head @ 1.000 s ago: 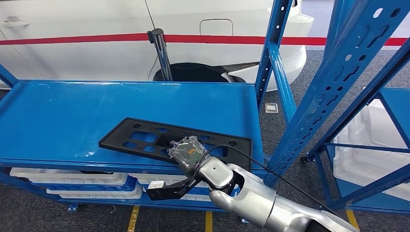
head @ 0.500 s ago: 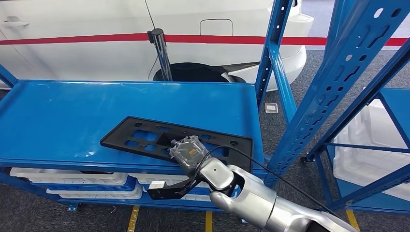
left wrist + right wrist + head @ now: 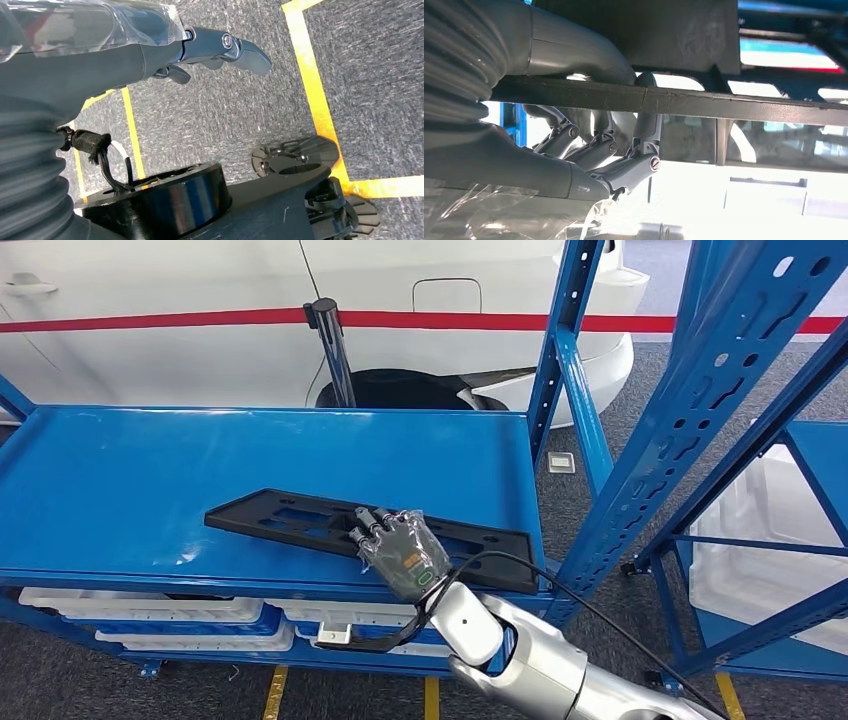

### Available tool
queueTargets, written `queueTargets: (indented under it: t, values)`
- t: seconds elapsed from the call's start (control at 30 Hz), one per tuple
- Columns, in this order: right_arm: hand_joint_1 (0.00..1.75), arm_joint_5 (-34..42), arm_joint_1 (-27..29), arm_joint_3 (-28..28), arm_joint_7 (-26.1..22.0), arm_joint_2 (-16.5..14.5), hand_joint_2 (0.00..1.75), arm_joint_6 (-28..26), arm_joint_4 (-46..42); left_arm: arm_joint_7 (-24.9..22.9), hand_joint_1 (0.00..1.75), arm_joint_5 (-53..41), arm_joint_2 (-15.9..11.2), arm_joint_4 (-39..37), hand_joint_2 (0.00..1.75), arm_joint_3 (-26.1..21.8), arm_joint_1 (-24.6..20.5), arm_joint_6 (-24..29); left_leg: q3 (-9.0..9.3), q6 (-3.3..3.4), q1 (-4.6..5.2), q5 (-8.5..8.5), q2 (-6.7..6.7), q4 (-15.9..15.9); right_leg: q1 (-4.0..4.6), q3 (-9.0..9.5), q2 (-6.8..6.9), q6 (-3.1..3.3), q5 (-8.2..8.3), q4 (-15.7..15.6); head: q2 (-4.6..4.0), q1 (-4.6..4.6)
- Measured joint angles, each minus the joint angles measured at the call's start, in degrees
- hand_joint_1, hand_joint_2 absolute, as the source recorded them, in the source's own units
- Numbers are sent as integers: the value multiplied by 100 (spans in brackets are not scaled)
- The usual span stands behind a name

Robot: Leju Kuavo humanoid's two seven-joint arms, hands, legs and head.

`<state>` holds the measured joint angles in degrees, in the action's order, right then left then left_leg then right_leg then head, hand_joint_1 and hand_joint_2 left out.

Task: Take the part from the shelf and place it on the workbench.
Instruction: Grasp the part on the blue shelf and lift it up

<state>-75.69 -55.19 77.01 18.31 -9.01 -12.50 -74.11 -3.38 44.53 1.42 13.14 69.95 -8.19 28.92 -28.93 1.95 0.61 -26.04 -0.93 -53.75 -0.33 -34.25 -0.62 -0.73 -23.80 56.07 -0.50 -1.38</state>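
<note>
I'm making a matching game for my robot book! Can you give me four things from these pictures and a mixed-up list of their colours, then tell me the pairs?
Things:
1. shelf
2. part
3. car
4. floor lines

Colours:
A. yellow
B. white with a red stripe
C. black
D. blue

Pairs: 1-D, 2-C, 3-B, 4-A

One black part [image 3: 300,522], one shelf [image 3: 150,470], one car [image 3: 200,340].
</note>
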Motion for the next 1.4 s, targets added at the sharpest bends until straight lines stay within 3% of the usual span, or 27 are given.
queueTargets:
  t: [0.5,0.93,1.3,1.4]
  values:
    - [175,9,149,-382,-86,114,175,-235,-414,-23,0,-38,0,0,175,61,-41,24,-1,0,0,0,0,0,0,0,0,0,0,0,-1,0]
    - [175,-338,368,-833,3,146,175,-1469,-764,-61,0,-113,0,0,175,62,-47,23,-1,0,0,0,0,0,0,-1,0,0,0,0,0,0]
    - [175,-421,460,-1012,-165,152,175,-1443,-926,160,0,-17,1,0,175,62,-50,-98,-2,0,0,0,0,0,0,-1,0,0,0,0,-1,0]
    - [175,-454,495,-1005,-242,152,175,-1376,-978,182,0,5,1,0,175,62,-51,-140,-15,46,10,-15,0,-33,-29,-2,1,-26,16,-15,0,0]
